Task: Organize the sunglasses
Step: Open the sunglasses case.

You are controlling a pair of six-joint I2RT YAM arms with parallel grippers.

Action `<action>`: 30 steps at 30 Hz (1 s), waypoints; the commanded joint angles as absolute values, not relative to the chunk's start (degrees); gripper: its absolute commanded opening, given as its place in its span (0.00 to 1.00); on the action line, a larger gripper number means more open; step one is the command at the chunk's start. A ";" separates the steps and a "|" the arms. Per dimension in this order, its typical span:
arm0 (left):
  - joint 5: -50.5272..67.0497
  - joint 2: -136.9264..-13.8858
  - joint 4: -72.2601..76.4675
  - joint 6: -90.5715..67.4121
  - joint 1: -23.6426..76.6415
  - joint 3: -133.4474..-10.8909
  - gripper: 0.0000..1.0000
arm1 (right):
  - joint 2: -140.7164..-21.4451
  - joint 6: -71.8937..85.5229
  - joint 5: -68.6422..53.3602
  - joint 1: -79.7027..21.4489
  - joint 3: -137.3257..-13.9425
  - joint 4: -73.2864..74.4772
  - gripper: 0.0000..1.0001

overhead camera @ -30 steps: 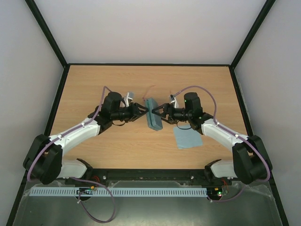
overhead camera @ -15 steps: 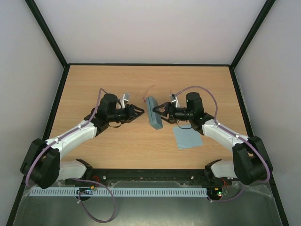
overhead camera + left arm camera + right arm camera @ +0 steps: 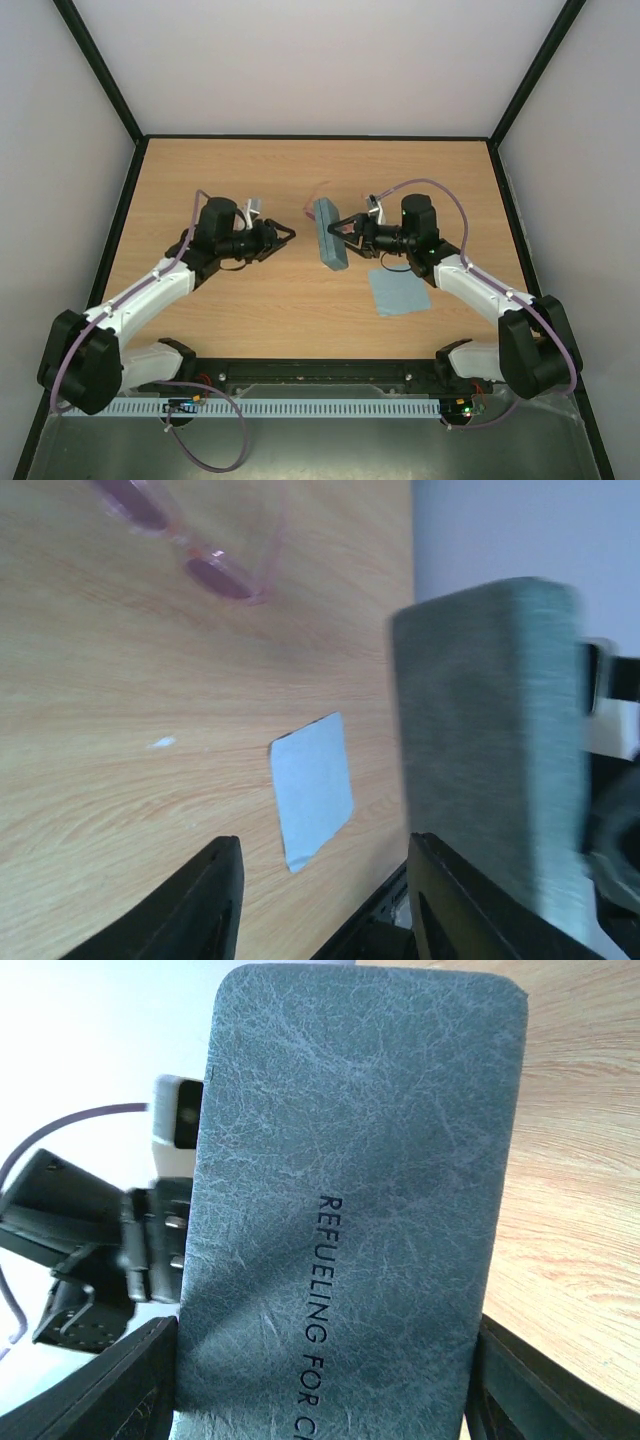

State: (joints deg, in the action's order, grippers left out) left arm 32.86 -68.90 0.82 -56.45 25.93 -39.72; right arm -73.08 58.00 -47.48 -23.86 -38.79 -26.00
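Top external view first: your right gripper point(image 3: 341, 236) had its jaws spread wide and clamped across the short side of the grey-blue case point(image 3: 327, 225). The case was held up in the air, not flat on the table point(image 3: 200, 170). My guess is you held it that way so the other hand could get at the lid seam. Your left gripper point(image 3: 287, 238) sat just clear of the case's opposite face, jaws partly apart, nothing in them. The sunglasses point(image 3: 318, 189) were only a faint reddish line on the wood past the far end of the case, beyond both sets of fingertips. The light-blue cloth point(image 3: 398, 292) lay flat back under your right forearm.

Left wrist view: the jaws framed bare wood with a clear gap, so that hand was empty. The sunglasses lay ahead of the fingertips and off to one side, flat down, well apart from the case. They had a thin pink frame, rosy see-through lenses and one slender arm, and were only partly in shot. The case was a blur on the other side.

Right wrist view: the case filled the whole gap between the jaws, lid shut, "REFUELING FOR" printed on it. No glasses showed there, so I'd say packing hadn't started.
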 commanded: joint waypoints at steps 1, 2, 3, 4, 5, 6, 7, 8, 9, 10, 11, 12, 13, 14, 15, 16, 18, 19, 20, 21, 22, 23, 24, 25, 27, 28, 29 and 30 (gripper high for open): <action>36.39 -66.36 2.26 -58.19 25.87 -44.12 0.53 | -72.33 55.18 -48.30 -23.64 -40.40 -24.01 0.20; 36.54 -66.21 2.13 -58.45 26.24 -44.90 0.56 | -72.50 54.44 -47.81 -23.64 -40.82 -22.85 0.20; 36.37 -66.25 1.45 -58.36 26.61 -45.91 0.58 | -72.62 53.31 -47.08 -23.64 -41.36 -21.26 0.20; 36.00 -66.43 0.80 -58.16 27.27 -46.64 0.60 | -72.74 52.13 -46.31 -23.60 -42.01 -19.52 0.20; 35.53 -66.64 0.29 -57.99 28.09 -47.13 0.61 | -72.85 51.10 -45.64 -23.64 -42.53 -18.08 0.21; 34.98 -67.01 0.08 -57.89 28.69 -47.45 0.61 | -72.97 50.11 -45.19 -23.64 -43.06 -16.88 0.20; 34.57 -67.43 0.01 -57.79 29.37 -47.62 0.62 | -73.00 49.40 -44.77 -23.64 -43.55 -15.92 0.20; 34.14 -68.07 0.00 -57.89 30.15 -47.80 0.62 | -73.13 48.91 -44.32 -23.64 -43.96 -15.07 0.21; 33.72 -68.62 0.20 -57.87 30.94 -47.91 0.62 | -73.20 48.25 -43.81 -23.71 -44.36 -14.19 0.21; 33.32 -69.28 0.49 -57.98 31.74 -48.02 0.62 | -73.35 47.82 -43.49 -23.73 -44.57 -13.64 0.20; 32.93 -69.85 0.67 -58.02 32.49 -48.19 0.63 | -73.42 47.42 -43.22 -23.80 -44.67 -13.22 0.20; 32.35 -70.55 0.70 -57.90 33.26 -48.60 0.63 | -73.41 47.11 -42.95 -23.89 -44.79 -12.80 0.21; 31.99 -71.25 0.65 -57.71 33.82 -48.84 0.63 | -73.39 46.85 -42.90 -24.05 -44.89 -12.60 0.20; 31.70 -71.99 0.74 -57.62 34.10 -48.99 0.64 | -73.38 46.63 -42.59 -24.20 -44.97 -12.26 0.21; 31.40 -72.59 0.87 -57.63 34.41 -49.04 0.64 | -73.23 46.43 -42.36 -24.44 -45.12 -11.81 0.20; 31.38 -73.18 1.19 -57.64 34.57 -49.06 0.64 | -73.26 46.27 -42.01 -24.63 -45.18 -11.58 0.21; 31.26 -74.33 1.70 -57.61 34.95 -49.26 0.64 | -73.20 46.02 -41.48 -25.12 -45.26 -11.39 0.21; 31.16 -74.70 1.98 -57.65 35.10 -49.30 0.64 | -73.24 45.87 -41.22 -25.35 -45.34 -11.26 0.21; 31.12 -74.97 2.20 -57.68 35.21 -49.38 0.64 | -73.22 45.69 -41.03 -25.58 -45.42 -11.06 0.20; 31.11 -75.14 2.48 -57.79 35.24 -49.44 0.64 | -73.30 45.50 -40.78 -25.77 -45.50 -10.85 0.21; 30.97 -75.29 2.58 -57.82 35.39 -49.50 0.64 | -73.34 45.39 -40.57 -25.97 -45.46 -10.71 0.20; 30.75 -75.44 2.65 -57.81 35.46 -49.51 0.64 | -73.52 45.32 -40.51 -26.12 -45.44 -10.70 0.20; 30.68 -75.68 2.76 -57.79 35.55 -49.49 0.64 | -73.48 45.31 -40.52 -26.25 -45.40 -10.72 0.20; 30.68 -76.05 2.92 -57.83 35.51 -49.42 0.64 | -73.59 45.25 -40.51 -26.46 -45.40 -10.80 0.20; 30.71 -76.65 3.45 -58.00 35.73 -49.32 0.64 | -73.65 45.05 -40.21 -26.92 -45.33 -10.74 0.20; 30.68 -76.91 3.58 -58.04 35.85 -49.31 0.64 | -73.77 44.96 -40.13 -27.10 -45.31 -10.79 0.20; 30.67 -77.23 3.88 -58.09 35.91 -49.26 0.65 | -73.81 44.87 -40.16 -27.22 -45.27 -10.75 0.20; 30.63 -77.53 4.07 -58.09 36.09 -49.25 0.65 | -73.83 44.83 -40.11 -27.32 -45.26 -10.80 0.20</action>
State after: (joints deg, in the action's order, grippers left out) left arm 30.94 -76.12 2.17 -57.69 35.40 -47.92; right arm -73.69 46.22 -39.66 -26.59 -43.46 -10.74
